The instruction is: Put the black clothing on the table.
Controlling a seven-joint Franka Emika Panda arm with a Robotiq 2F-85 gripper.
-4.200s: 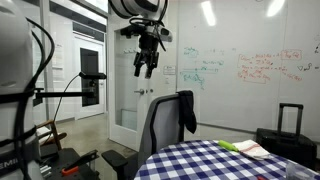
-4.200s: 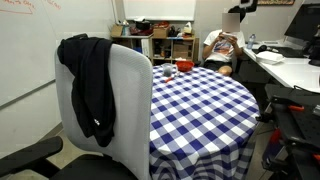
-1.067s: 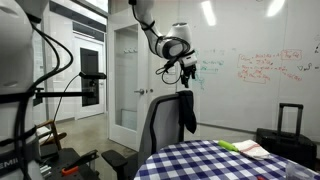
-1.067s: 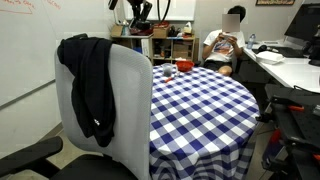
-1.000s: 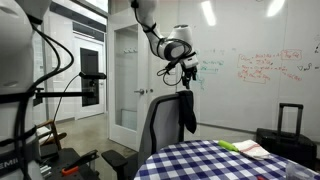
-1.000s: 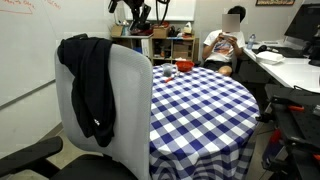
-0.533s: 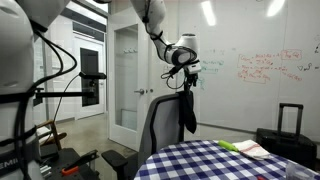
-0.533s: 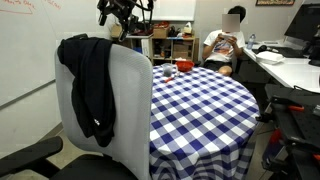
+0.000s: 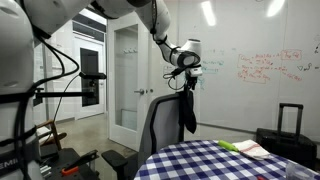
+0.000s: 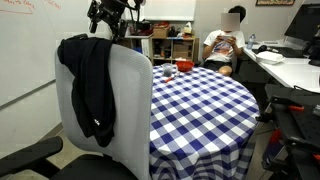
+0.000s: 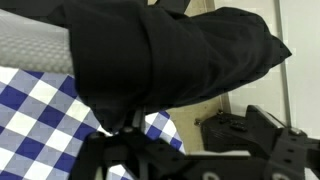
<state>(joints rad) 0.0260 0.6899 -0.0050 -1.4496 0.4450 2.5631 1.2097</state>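
Fingers (image 10: 96, 24) spread, poised above clothing (image 10: 88, 85) draped over chair (image 10: 130, 100); nothing grasped, counter (image 10: 200, 100) placement outstanding. Task barely begun.

The round table (image 10: 205, 105), covered by a blue-and-white checked cloth, carries a small red object (image 10: 168, 71) just beside a pale item (image 10: 185, 67) near its far edge, and in an exterior view a yellow-green thing (image 9: 228, 145) beside pale flat sheets (image 9: 254, 151).
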